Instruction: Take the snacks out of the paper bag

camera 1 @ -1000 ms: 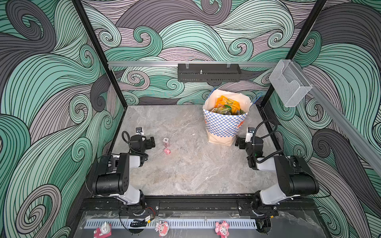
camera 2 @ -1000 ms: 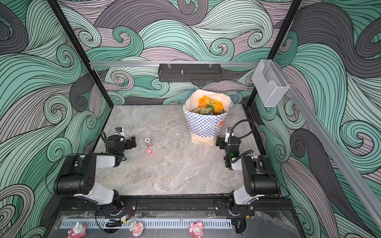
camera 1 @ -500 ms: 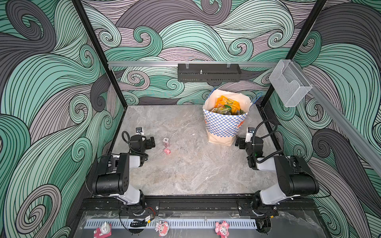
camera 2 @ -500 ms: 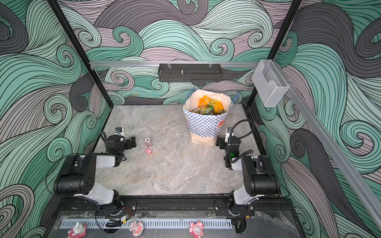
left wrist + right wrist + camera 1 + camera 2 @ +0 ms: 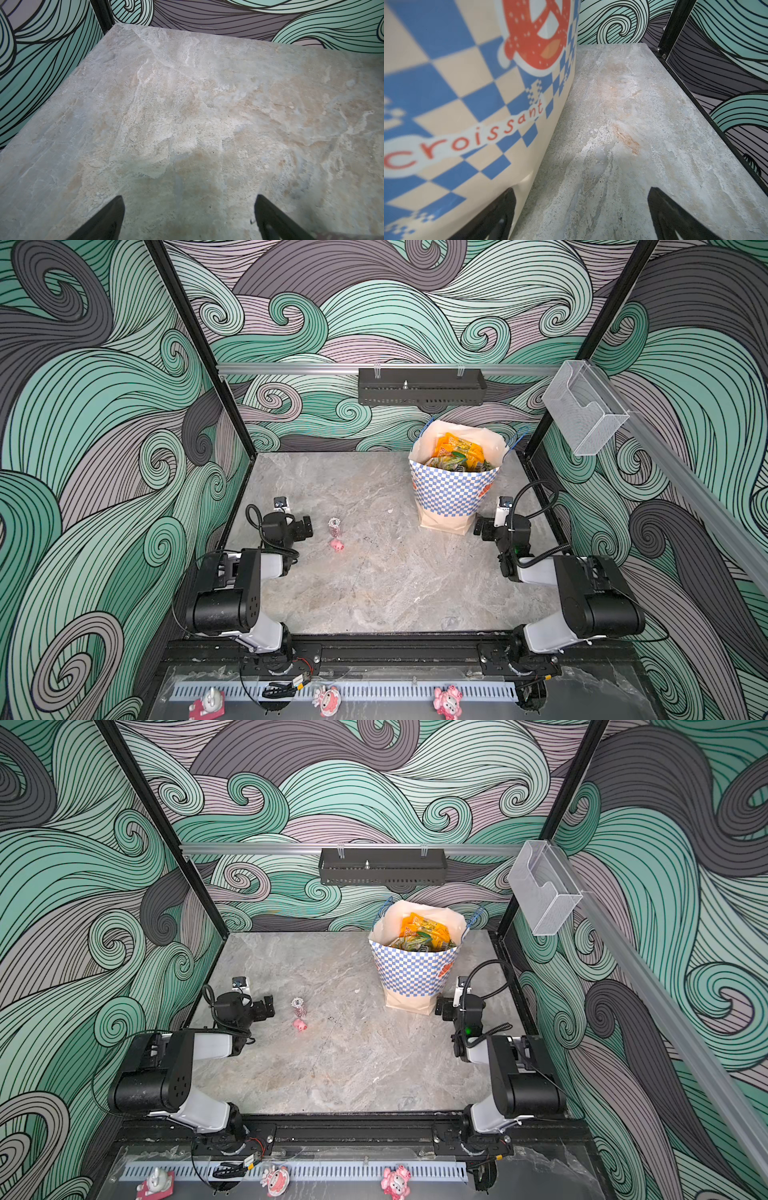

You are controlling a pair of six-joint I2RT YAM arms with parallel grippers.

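marble tabletop (image 5: 374, 593), paper bag (image 5: 453, 493) of snacks (image 5: 459, 454) upright just beside the spread right hand (image 5: 580, 190); left hand (image 5: 189, 197) spread too

I read the paper bag (image 5: 452, 494) as matt printed paper, lightly creased near its base. The snacks (image 5: 458, 452) inside are glossy, crinkled plastic film. The tabletop (image 5: 187, 104) is smooth, marble-veined, with a dull sheen.

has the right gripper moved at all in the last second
No. In a top view the right gripper sits just where it was, close beside the tan base of the paper bag.
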